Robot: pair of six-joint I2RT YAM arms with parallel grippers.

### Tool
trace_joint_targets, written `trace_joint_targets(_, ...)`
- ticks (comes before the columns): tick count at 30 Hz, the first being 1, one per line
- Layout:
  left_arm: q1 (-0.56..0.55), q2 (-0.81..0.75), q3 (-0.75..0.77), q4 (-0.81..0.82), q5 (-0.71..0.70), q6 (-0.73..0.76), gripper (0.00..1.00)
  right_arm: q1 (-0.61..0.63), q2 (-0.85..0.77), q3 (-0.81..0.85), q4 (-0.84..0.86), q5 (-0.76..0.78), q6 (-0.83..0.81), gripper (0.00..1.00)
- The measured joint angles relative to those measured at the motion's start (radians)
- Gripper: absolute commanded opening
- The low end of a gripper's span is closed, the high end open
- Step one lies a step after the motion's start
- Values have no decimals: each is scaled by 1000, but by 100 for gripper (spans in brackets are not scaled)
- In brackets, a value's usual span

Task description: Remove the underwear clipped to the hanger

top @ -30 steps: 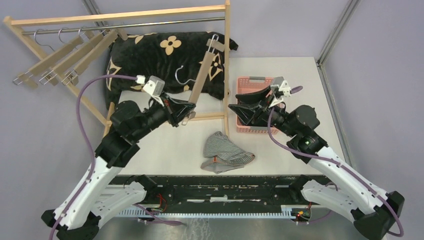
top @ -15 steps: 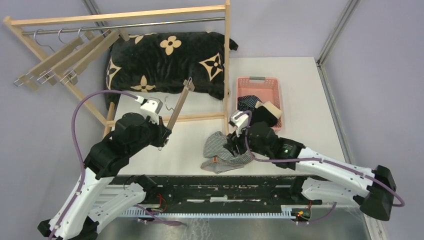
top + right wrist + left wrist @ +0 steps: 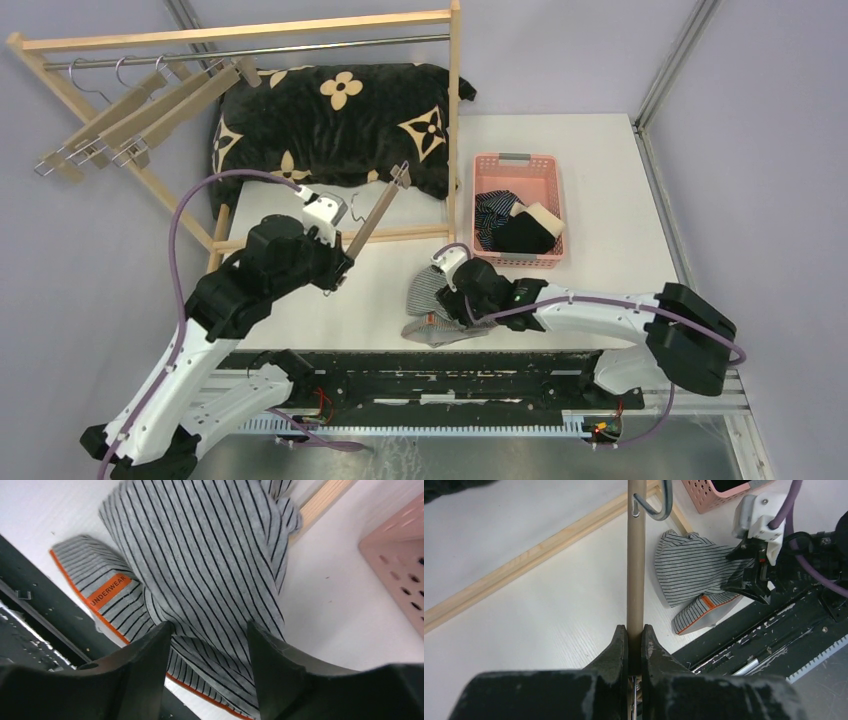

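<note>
My left gripper [image 3: 340,268] [image 3: 634,630] is shut on the bar of a wooden hanger [image 3: 375,212] [image 3: 636,560] with a metal hook and holds it tilted above the table. No cloth hangs on it. The grey-white pinstriped underwear [image 3: 432,300] [image 3: 200,560] lies crumpled on the table near the front edge. My right gripper [image 3: 452,296] [image 3: 210,632] is open, low over that cloth, one finger on each side of a fold. The navy striped underwear [image 3: 491,212] and the black underwear [image 3: 525,236] lie in the pink basket [image 3: 515,162].
A wooden rack [image 3: 452,120] with a metal rail stands at the back left; three bare hangers [image 3: 120,120] hang on it. A big black cushion with cream flowers [image 3: 330,120] lies under the rack. The black front rail [image 3: 420,365] runs along the table edge.
My right arm came from the basket down to the pinstriped underwear, open. My left gripper lowered the hanger from near the cushion toward the table, then shifted slightly right.
</note>
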Motion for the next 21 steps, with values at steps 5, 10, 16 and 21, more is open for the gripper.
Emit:
trace_joint_targets(5,6,55,-10,50,20,29,3,1,79,18,-24,-18,21,45)
trace_joint_targets(10,64,108,-14,102,72,60,3,1,108,72,-76,-41,11,1)
trace_joint_targets(16,189,185,-32,208,206,66,3,1,103,107,-124,-57,10,1)
trace_joint_targets(21,209,230,26,250,227,79,3,1,-82,110,-175,-18,5,1)
